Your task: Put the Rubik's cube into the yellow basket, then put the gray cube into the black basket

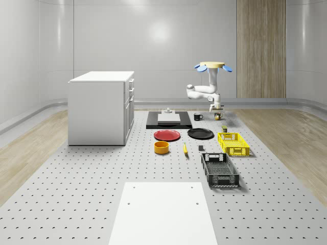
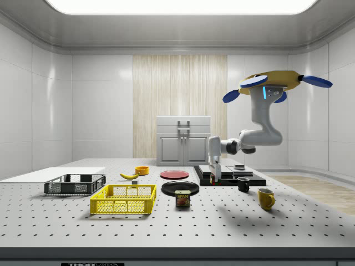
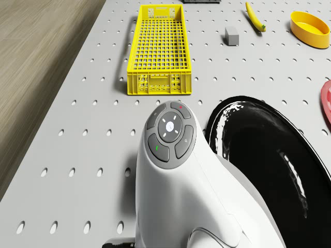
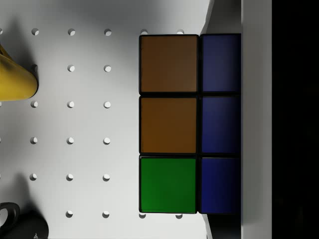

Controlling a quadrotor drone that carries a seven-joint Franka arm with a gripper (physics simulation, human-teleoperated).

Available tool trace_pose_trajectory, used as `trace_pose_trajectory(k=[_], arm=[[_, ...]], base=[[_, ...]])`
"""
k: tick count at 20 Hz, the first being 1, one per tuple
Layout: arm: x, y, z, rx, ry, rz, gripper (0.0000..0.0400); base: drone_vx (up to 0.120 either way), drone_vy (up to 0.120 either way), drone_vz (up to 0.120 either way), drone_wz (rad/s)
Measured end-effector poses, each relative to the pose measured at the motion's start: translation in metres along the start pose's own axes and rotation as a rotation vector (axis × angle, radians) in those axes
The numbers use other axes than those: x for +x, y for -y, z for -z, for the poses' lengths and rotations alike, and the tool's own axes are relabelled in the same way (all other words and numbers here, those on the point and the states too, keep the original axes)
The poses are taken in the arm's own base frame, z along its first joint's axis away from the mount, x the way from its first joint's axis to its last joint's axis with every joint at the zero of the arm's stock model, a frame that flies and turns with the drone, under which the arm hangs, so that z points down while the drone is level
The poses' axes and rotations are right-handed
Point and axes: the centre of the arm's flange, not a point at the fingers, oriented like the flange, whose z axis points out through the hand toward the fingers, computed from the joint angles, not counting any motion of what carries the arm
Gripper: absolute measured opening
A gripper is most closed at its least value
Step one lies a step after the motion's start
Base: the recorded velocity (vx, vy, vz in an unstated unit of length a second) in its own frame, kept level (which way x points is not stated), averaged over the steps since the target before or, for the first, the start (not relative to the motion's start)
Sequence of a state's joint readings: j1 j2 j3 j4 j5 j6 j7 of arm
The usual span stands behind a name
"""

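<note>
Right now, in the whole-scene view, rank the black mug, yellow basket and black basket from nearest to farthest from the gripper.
With the drone hovering over the table's far end:
1. Black mug, beside the gripper, toward the view's left.
2. Yellow basket, nearer the camera.
3. Black basket, nearest the camera.

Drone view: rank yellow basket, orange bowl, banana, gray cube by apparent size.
1. Yellow basket, largest by far.
2. Orange bowl, though the picture's edge cuts it off.
3. Banana, long but thin; close to the bowl, so this order is unsure.
4. Gray cube, smallest.
</note>
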State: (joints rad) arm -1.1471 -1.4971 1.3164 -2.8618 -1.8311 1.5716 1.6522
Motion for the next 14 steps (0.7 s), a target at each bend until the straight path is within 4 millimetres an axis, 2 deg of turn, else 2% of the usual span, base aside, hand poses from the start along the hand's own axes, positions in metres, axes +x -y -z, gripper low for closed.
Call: trace_pose_trajectory(k=[5, 9, 14], arm=[[0.0000, 0.0000, 0.0001, 0.000, 0.000, 0.002, 0.0288], [0.0000, 0.0000, 0.0001, 0.000, 0.000, 0.003, 0.0288], [0.0000, 0.0000, 0.0001, 0.000, 0.000, 0.003, 0.0288]], base=[[0.120, 0.000, 0.000, 0.000], [0.120, 0.120, 0.000, 0.000], [0.120, 0.008, 0.000, 0.000]])
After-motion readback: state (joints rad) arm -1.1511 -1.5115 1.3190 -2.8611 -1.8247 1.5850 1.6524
